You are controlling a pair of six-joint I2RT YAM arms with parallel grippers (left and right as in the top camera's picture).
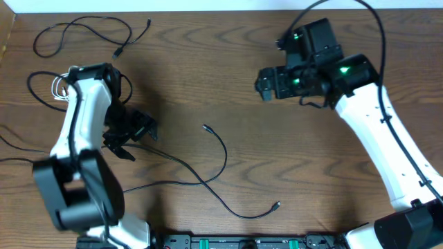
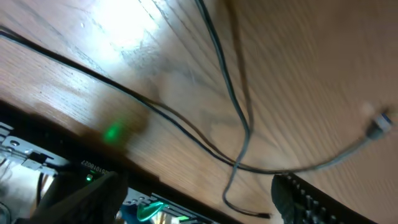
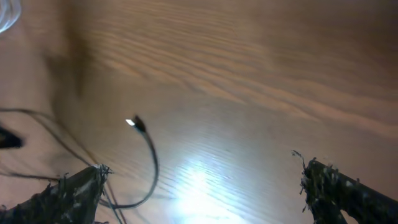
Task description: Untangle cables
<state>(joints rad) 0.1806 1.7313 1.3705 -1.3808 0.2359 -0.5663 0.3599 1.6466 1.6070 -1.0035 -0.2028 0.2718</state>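
Brown wood-grain table [image 1: 208,83] is carrying the cables [image 1: 225,153] in three groups. A white coiled cable [image 1: 59,87] is lying at the left edge, beside the left arm. A looped black cable [image 1: 83,31] is lying at the far left corner, apart from the rest. Two long black strands [image 1: 217,136] are meeting at a crossing [image 1: 201,181] near the front centre.

The left gripper [image 1: 133,137] is hovering with its jaws wide apart and is holding nothing. In its wrist view the strands are passing over the table below and between its fingers [image 2: 311,198], apparently untouched. The right gripper [image 1: 265,83] is hanging over the far right, jaws fully spread and empty, apart from the strands.

The crossing is lying to the left gripper's right and toward the bases, so the left arm is judged the nearer. One strand is curving from a mid-table plug [image 1: 206,127] toward the front. The other is running diagonally from below the left gripper to a front plug [image 1: 277,205].

No brand is showing. A small label [image 2: 93,165] on the base rail is too blurred to read.
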